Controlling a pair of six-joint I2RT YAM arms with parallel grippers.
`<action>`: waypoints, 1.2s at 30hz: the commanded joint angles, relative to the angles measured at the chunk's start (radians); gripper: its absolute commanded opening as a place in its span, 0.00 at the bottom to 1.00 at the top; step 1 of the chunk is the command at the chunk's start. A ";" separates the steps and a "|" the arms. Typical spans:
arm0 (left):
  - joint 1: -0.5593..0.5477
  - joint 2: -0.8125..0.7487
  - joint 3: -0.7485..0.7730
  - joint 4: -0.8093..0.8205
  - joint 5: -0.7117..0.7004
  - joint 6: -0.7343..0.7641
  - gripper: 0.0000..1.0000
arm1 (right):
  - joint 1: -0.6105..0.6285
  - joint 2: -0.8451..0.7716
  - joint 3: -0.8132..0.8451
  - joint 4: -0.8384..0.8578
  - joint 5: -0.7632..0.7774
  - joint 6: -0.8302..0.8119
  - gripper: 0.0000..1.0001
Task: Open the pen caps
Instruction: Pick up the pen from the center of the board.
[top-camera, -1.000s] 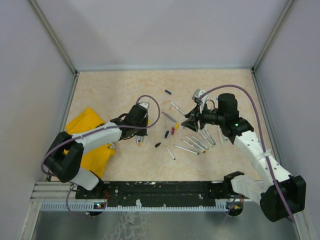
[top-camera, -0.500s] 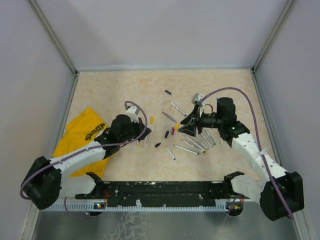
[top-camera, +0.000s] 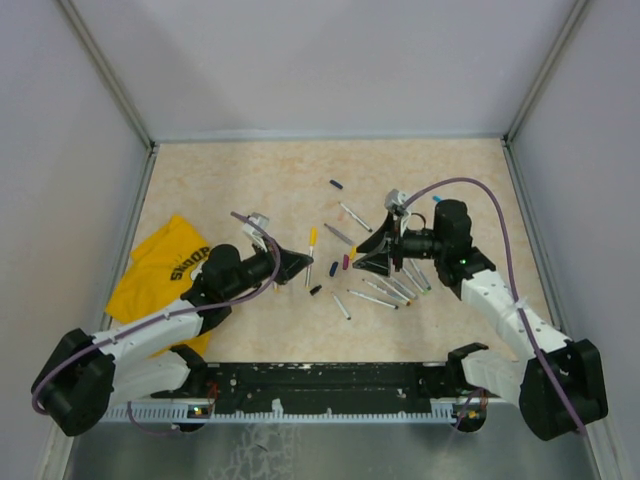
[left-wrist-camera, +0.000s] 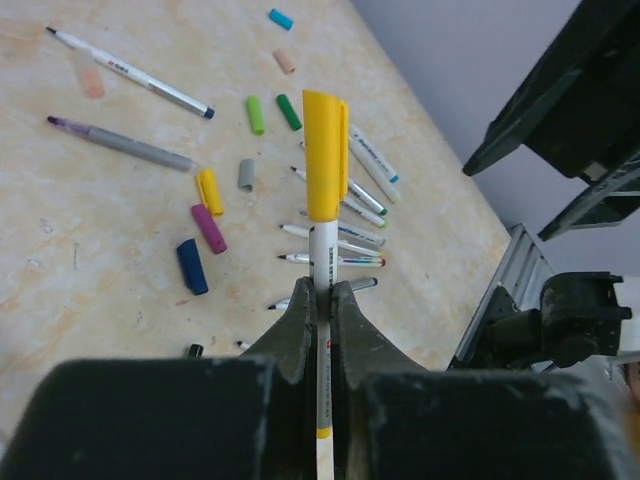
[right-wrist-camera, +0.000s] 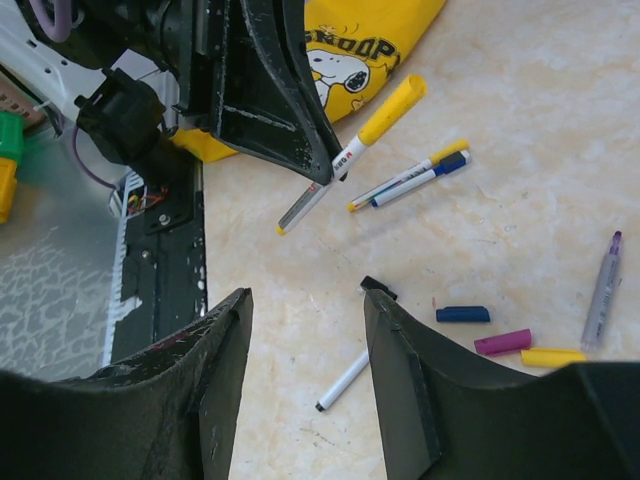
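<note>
1. Now the left hand has swung from the cloth toward the right hand, clenched on a pen, its yellow cap jutting ahead.
2. The right hand waits spread and empty, near that cap but apart from it.
3. The cap is still on, ready for pulling.

1. The crumpled yellow cloth lies at the left of the speckled beige table, partly under the left arm.
2. Right of the cloth, the left pincer holds the white-barrelled plastic pen with a yellow cap off the table, cap end beyond the fingertips.
3. Right of that pen, the short loose plastic pen caps lie clustered mid-table.
4. The right pincer hangs just right of the cluster, facing the left pincer.
5. The row of slim uncapped pens lies side by side in front of the right pincer.
6. Behind the cluster lie the grey-barrelled pen and the thin white pen, with the small dark cap farthest back.
7. In front of the cluster lies the short stray pen.
</note>
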 joint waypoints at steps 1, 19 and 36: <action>-0.004 -0.038 -0.038 0.173 0.045 -0.045 0.00 | 0.002 0.008 -0.002 0.073 -0.028 0.020 0.50; -0.032 -0.029 -0.092 0.368 0.025 -0.094 0.00 | 0.033 0.041 0.002 0.056 -0.030 -0.001 0.52; -0.057 0.012 -0.091 0.452 -0.008 -0.111 0.00 | 0.052 0.053 -0.005 0.069 -0.021 0.002 0.53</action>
